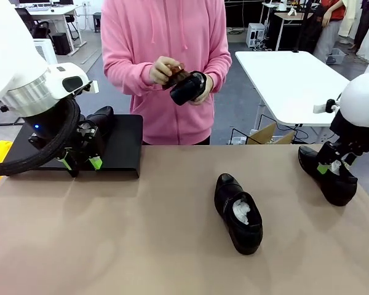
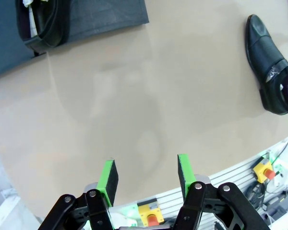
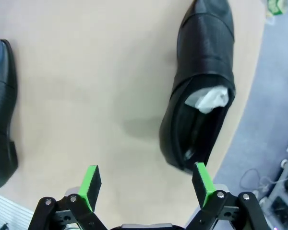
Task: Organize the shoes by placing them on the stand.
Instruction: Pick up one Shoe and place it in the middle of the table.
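One glossy black shoe (image 1: 101, 118) rests on the low black stand (image 1: 126, 144) at the left; the same shoe (image 2: 43, 24) and stand (image 2: 110, 14) appear in the left wrist view. My left gripper (image 1: 80, 161) (image 2: 146, 177) hangs open at the stand's front edge, holding nothing. A second shoe (image 1: 237, 212) (image 2: 273, 67) with white paper inside lies mid-table. A third shoe (image 1: 326, 172) (image 3: 201, 81) lies at the right edge. Open right gripper (image 1: 331, 167) (image 3: 146, 182) hovers just over its heel end, its right finger beside the heel. The person holds a fourth shoe (image 1: 187, 89).
The person in a pink hoodie stands at the far side, rubbing the held shoe with a small brown brush (image 1: 175, 72). The table's right edge (image 3: 240, 124) runs close beside the third shoe. Bare tabletop (image 1: 111, 233) spreads between stand and middle shoe.
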You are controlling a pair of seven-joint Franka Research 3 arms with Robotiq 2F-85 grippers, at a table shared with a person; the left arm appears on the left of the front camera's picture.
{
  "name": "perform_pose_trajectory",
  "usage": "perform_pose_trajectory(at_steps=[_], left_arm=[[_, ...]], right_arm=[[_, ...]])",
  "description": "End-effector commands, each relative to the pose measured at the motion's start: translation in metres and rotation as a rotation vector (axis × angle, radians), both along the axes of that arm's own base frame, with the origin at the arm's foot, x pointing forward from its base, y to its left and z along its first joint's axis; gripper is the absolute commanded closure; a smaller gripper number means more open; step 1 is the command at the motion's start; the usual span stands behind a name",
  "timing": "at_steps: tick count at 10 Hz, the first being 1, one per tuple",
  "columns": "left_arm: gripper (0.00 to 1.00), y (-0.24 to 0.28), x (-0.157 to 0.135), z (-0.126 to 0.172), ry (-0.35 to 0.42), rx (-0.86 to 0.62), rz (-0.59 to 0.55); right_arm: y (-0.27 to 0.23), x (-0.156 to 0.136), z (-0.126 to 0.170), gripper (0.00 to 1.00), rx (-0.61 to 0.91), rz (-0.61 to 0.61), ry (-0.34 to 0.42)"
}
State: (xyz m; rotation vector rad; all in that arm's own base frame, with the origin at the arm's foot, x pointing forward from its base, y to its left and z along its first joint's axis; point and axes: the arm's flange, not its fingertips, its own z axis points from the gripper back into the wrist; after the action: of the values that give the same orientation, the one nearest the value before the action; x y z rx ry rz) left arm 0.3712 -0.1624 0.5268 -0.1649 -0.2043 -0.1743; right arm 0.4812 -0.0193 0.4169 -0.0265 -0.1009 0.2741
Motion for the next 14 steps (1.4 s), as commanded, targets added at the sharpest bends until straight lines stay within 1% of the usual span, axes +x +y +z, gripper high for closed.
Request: perform_pose_trajectory(at_steps=[1,4,6,7,8,11,14], left_arm=[[0.34,0.001,0.0,0.0,-0.007,-0.011,0.004],[0.34,0.001,0.0,0.0,-0.007,-0.011,0.004],[0.34,0.001,0.0,0.0,-0.007,-0.011,0.004],[0.34,0.001,0.0,0.0,-0.007,-0.011,0.004],[0.34,0.001,0.0,0.0,-0.007,-0.011,0.004],[0.34,0.001,0.0,0.0,-0.007,-0.011,0.004],[0.34,0.001,0.0,0.0,-0.007,-0.011,0.004]], right_arm=[[-0.011,0.012,-0.004,0.0,-0.003,0.024,-0.034],[-0.016,0.023,-0.029,0.0,0.036,-0.009,-0.043],[-0.016,0.031,-0.04,0.0,0.063,-0.041,-0.063],[-0.014,0.036,-0.047,0.0,0.065,-0.075,-0.074],[-0.011,0.038,-0.052,0.0,0.067,-0.077,-0.059],[-0.005,0.043,-0.059,0.0,0.057,-0.082,-0.054],[-0.004,0.048,-0.069,0.0,0.05,-0.101,-0.031]])
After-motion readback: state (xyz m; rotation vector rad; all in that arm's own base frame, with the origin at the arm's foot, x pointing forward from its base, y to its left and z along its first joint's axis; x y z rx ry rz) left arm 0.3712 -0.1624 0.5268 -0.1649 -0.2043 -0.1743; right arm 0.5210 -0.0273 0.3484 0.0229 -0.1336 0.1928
